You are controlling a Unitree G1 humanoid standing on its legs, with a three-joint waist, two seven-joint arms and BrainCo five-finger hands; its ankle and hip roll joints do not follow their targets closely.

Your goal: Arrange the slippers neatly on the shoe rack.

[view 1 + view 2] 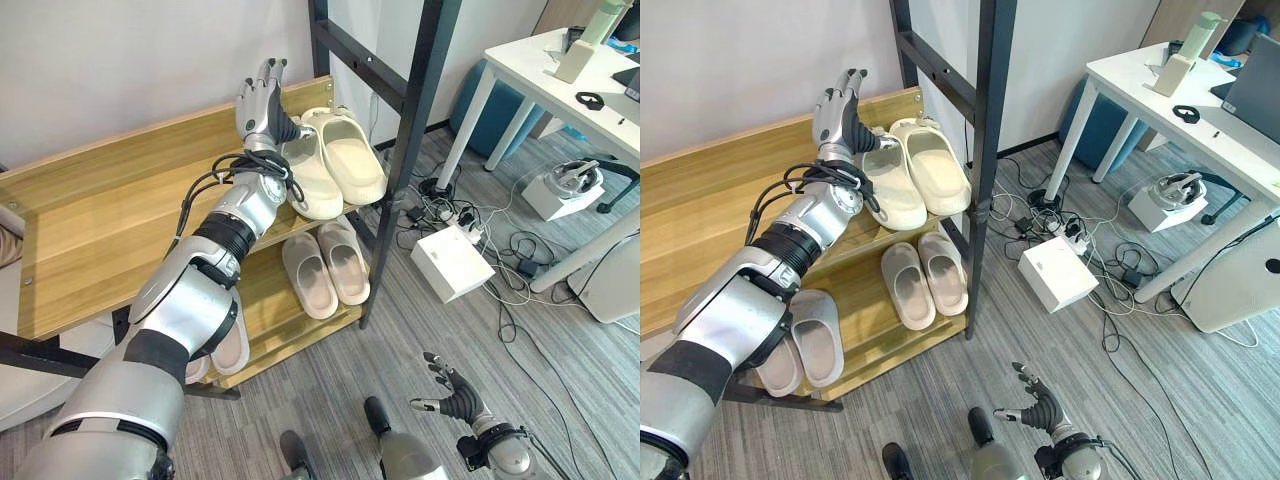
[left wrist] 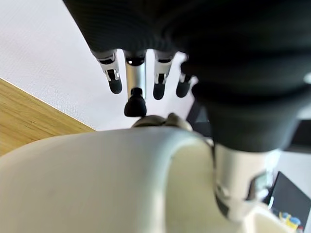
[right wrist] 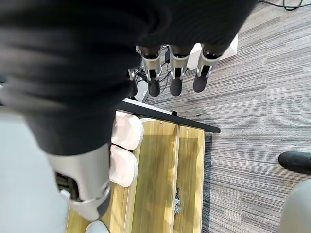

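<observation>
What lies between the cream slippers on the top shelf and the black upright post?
Nothing: in the left eye view the cream slippers reach almost to the black post, leaving a thin strip of bare shelf.

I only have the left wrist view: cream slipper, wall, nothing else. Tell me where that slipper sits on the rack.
Observer: The cream slipper lies on the top shelf, at its right end, paired with a second cream slipper.
Operator: Report the lower shelf.
Observer: A beige pair lies directly below them.
Operator: Give me the other arm.
Observer: The right robot hand hangs open, low over the carpet.
</observation>
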